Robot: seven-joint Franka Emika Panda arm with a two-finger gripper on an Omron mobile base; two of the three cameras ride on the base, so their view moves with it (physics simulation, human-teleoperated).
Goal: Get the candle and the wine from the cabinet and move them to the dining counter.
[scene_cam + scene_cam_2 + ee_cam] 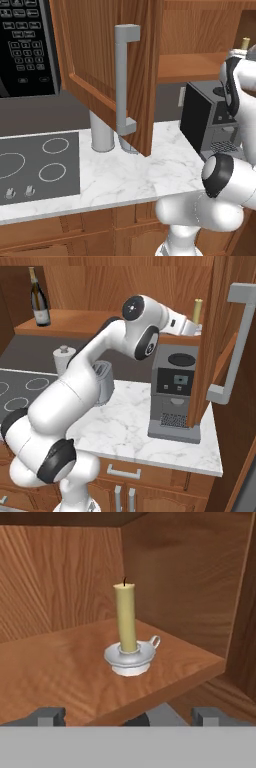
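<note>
In the left base view the open cabinet [107, 65] door hangs over the marble worktop [145, 172], coffee machine [210, 125] beside. In the right base view the wine [39, 301] stands on the shelf's left end. In the hand view the candle [128, 634] stands near the shelf's front edge; the gripper [129, 716] fingers are wide apart, holding nothing.

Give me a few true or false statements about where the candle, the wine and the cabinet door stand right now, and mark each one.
1. The candle stands upright in a small dish on the shelf of the cabinet. True.
2. The gripper already holds the candle. False: its jaws are open and short of the candle, which stands free on the shelf.
3. The wine lies on its side on the marble worktop. False: it stands upright on the cabinet shelf.
4. The cabinet door is open. True.
5. A coffee machine stands on the worktop under the cabinet. True.
</note>
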